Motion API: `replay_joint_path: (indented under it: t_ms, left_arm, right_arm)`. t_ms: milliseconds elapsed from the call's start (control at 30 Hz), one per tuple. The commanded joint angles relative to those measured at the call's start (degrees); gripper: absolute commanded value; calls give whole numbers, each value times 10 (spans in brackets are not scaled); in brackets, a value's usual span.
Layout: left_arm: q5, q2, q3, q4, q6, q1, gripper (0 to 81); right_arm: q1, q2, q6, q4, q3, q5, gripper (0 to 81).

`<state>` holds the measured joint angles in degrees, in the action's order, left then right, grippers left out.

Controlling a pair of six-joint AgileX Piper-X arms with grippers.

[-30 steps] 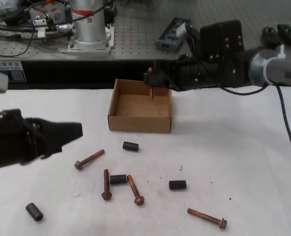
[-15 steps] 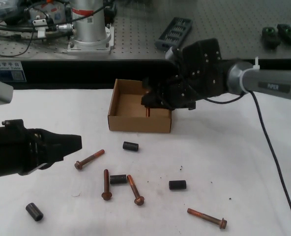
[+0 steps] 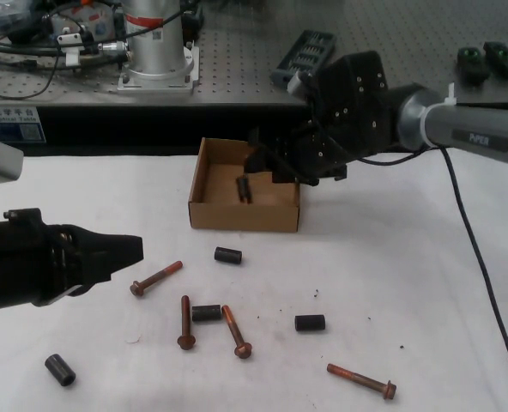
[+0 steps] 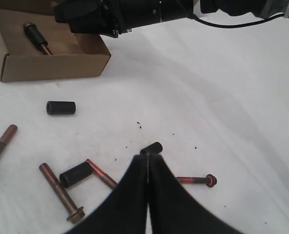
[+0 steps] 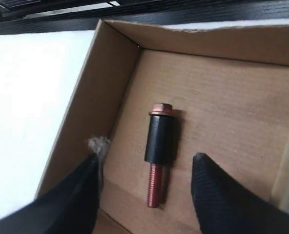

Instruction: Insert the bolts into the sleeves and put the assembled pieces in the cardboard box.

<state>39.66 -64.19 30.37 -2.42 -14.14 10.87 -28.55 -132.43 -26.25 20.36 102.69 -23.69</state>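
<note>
An assembled piece (image 5: 160,146), a copper bolt in a black sleeve, lies flat on the floor of the cardboard box (image 5: 110,87). My right gripper (image 5: 147,165) hangs open just above it, a finger on either side and not touching. From above, the right gripper (image 3: 261,160) is over the box's (image 3: 244,215) back right corner and the piece (image 3: 244,189) lies inside. My left gripper (image 4: 148,161) is shut and empty, well above the white cloth at the left (image 3: 130,249), near a loose bolt (image 4: 151,148).
Several loose bolts (image 3: 156,278) (image 3: 185,322) (image 3: 237,331) (image 3: 361,380) and black sleeves (image 3: 227,255) (image 3: 206,312) (image 3: 310,324) (image 3: 60,370) are scattered on the cloth in front of the box. A perforated metal bench with equipment stands behind.
The right gripper carried the assembled piece down into the box and opened; the piece now lies on the box floor. The left arm shifted slightly, then stayed put.
</note>
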Motion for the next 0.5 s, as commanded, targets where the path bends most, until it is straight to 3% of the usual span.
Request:
replay_joint_path:
  t_ms: [0, 267, 467]
  left_arm:
    - [-4, 5, 2, 7, 12, 1, 6]
    - [-3, 5, 2, 8, 12, 1, 6]
    - [58, 5, 2, 12, 12, 1, 6]
  right_arm:
    - [4, 44, 4, -5, 10, -20, 388]
    - [11, 108, 7, 24, 8, -39, 291]
    - [11, 110, 63, 103, -3, -39, 160]
